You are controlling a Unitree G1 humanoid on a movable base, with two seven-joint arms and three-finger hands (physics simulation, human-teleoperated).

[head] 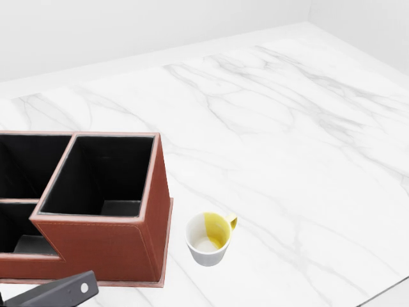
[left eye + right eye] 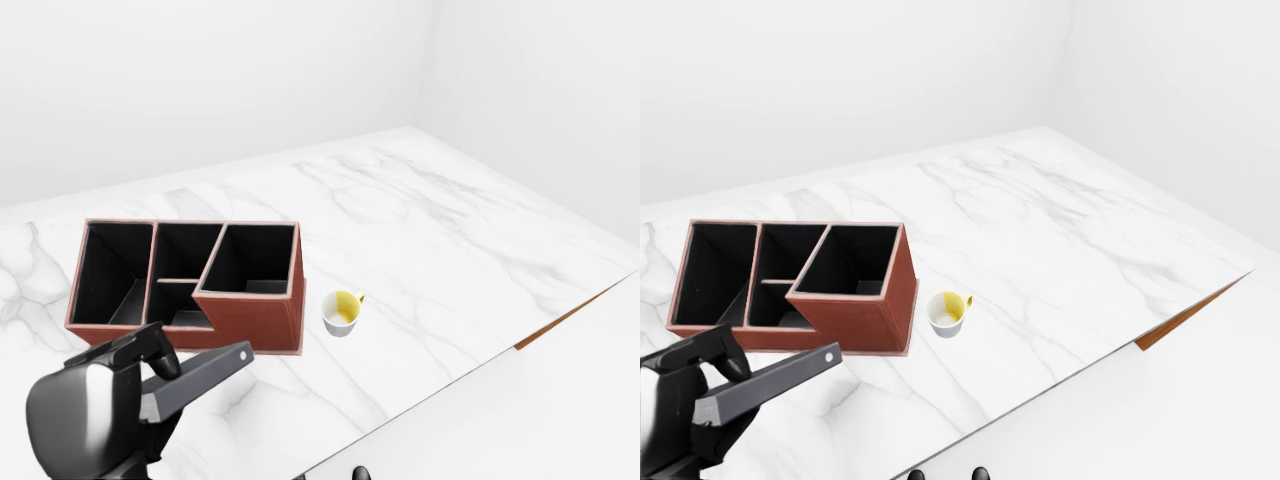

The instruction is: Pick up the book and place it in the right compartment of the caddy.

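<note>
The caddy (image 2: pixel 250 322) is a brown leather box with black compartments, standing on the marble table at the left of the left-eye view. Its right compartment (image 2: pixel 252 260) is open at the top, with nothing showing inside. My left hand (image 2: pixel 148 378) is at the bottom left, below the caddy, with its fingers closed round a flat dark grey book (image 2: pixel 205 372). The book points up and right toward the caddy's near wall and stays just short of it. Its tip also shows in the head view (image 1: pixel 61 293). Small black tips (image 2: pixel 352 473) at the bottom edge may be my right hand.
A white cup with a yellow inside (image 2: pixel 342 312) stands just right of the caddy. The white marble table (image 2: pixel 450 230) stretches up and right. Its near edge (image 2: pixel 555 325) runs diagonally from mid right to bottom centre. White walls stand behind.
</note>
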